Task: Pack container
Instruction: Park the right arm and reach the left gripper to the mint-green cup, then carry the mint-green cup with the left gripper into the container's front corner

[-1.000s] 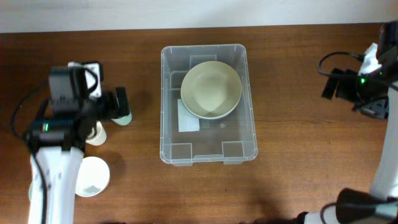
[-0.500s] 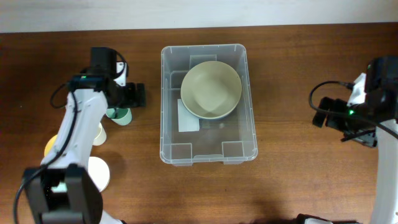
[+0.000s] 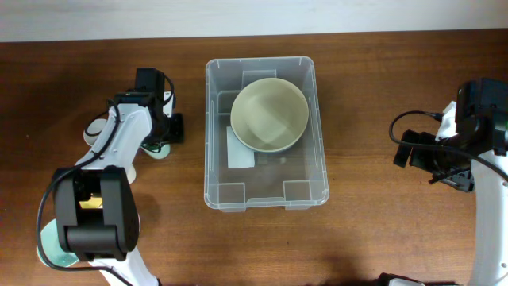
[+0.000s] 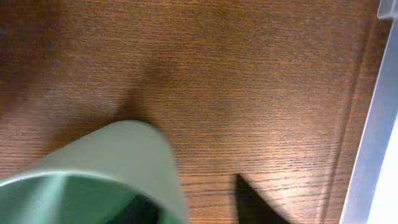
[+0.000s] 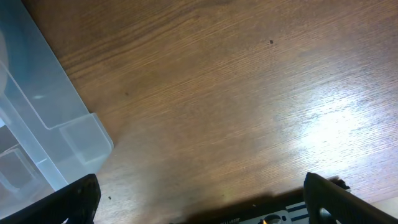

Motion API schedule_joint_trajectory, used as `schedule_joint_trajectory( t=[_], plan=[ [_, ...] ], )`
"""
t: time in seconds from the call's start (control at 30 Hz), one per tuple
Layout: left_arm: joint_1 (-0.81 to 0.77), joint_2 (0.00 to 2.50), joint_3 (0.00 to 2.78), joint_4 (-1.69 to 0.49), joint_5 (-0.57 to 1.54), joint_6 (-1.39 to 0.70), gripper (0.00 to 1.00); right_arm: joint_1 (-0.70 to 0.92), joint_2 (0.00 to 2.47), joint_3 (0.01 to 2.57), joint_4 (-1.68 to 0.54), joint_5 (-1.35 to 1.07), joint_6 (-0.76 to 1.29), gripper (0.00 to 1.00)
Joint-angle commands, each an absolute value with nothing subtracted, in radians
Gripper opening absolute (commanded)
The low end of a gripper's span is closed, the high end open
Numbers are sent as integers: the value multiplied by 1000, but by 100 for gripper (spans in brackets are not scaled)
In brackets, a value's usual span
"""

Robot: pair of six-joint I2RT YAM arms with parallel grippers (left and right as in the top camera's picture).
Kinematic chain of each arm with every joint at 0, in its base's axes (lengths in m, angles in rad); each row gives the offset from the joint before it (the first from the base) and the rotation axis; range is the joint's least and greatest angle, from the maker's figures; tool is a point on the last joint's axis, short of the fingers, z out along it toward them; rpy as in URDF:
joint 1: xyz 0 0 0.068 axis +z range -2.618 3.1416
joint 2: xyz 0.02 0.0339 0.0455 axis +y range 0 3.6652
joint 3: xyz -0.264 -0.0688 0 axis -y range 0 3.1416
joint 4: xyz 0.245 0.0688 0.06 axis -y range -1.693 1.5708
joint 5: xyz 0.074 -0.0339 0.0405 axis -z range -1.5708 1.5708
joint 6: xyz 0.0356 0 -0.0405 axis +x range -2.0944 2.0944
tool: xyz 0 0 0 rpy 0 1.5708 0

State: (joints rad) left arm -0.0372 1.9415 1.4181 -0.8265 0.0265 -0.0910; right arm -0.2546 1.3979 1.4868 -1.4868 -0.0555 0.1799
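Closely above a pale green cup (image 3: pixel 159 149) sits the left gripper (image 3: pixel 167 133). Its wrist camera shows the cup's rim and wall filling the lower left, but whether the jaws pinch the cup cannot be told. The right gripper (image 5: pixel 202 204) stands released, its dark fingertips far apart over bare wooden table (image 3: pixel 381 79), with nothing between them. Between the two arms, at mid-table, lies the container (image 3: pixel 208 143): a clear rectangular plastic bin with a rounded rim and moulded steps in its corners. A white label (image 3: pixel 240 152) shows through its bottom, and a pale olive bowl (image 3: pixel 270 115) rests upright in its far half. A second earlier the left arm was bunched lower left with its gripper beside the cup, and it has since come down to the cup. The right arm has dropped a little further down the right edge, while the bin and bowl lie as before.
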Motion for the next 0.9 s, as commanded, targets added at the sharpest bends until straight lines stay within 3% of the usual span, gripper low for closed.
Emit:
schedule_joint_trajectory(
  t=[0.0, 0.17, 0.57, 0.87],
  plan=[
    [-37, 1951, 1443, -833, 30, -93, 24, -249, 1396, 1482, -1483, -67, 173, 100],
    [-36, 1950, 1444, -838, 30, -93, 1, -249, 1396, 1482, -1483, -67, 173, 100],
    [-102, 1814, 1764, -1038, 30, -93, 1, -249, 1396, 1482, -1474, -66, 172, 100],
    [-349, 1692, 1882, -1098, 31, -102, 1, -249, 1396, 1482, -1469, -49, 173, 100]
  ],
)
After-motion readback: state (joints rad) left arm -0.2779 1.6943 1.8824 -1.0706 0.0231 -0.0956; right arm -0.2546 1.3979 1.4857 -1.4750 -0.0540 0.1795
